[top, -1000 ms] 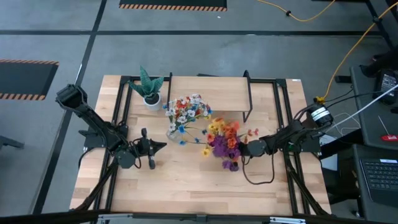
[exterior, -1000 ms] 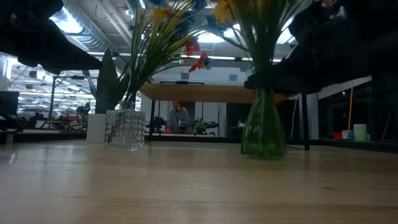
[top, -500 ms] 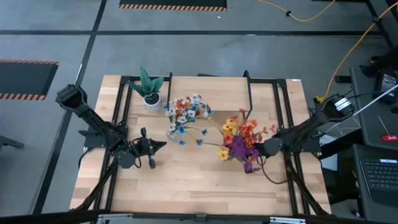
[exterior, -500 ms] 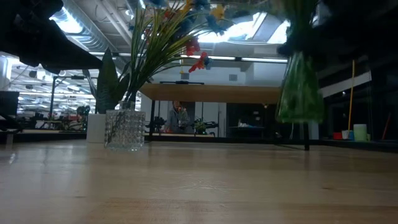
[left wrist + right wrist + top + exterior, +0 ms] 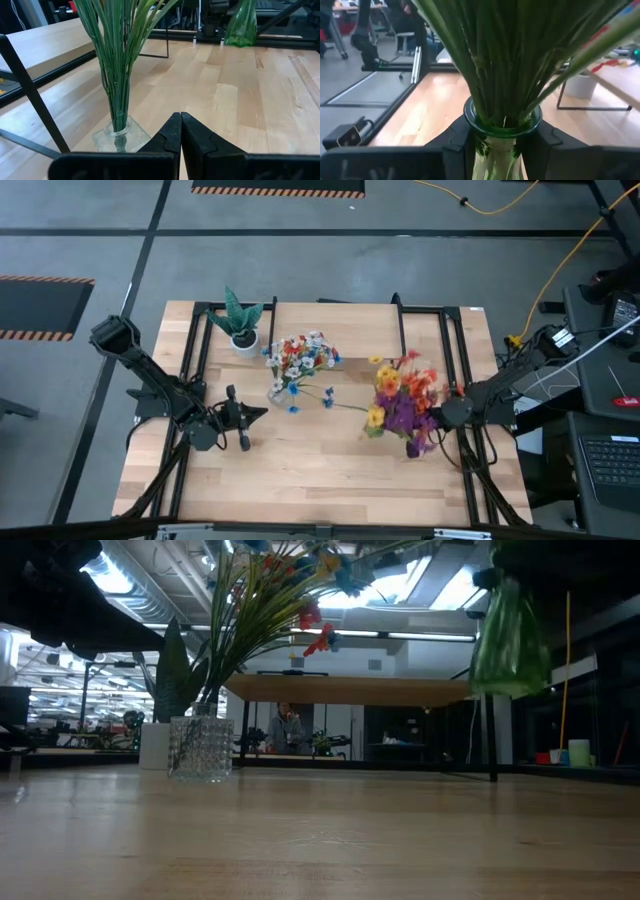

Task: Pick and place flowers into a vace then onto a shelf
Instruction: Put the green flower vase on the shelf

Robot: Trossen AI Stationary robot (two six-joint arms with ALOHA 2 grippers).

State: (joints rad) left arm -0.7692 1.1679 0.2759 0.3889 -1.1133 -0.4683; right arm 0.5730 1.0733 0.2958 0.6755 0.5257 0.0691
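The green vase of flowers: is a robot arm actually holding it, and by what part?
Yes. The right gripper holds the green vase by its narrow neck, just under the rim, one finger on each side. It hangs clear of the table. The left gripper holds nothing.

We are seeing two bunches of flowers. One bunch [image 5: 300, 358], with small white, red, blue and orange blooms, is standing upright in a clear glass vase [image 5: 200, 748] on the tabletop, just in front of the shelf [image 5: 330, 330]; its thin green stalks are fanning out above the vase mouth. The other bunch [image 5: 405, 400], yellow, orange, red and purple, is sitting in a green glass vase [image 5: 508, 635] that is hanging clear of the tabletop, near the shelf's right end. The shelf is standing at the back of the table, its pale wooden board resting on thin black legs.
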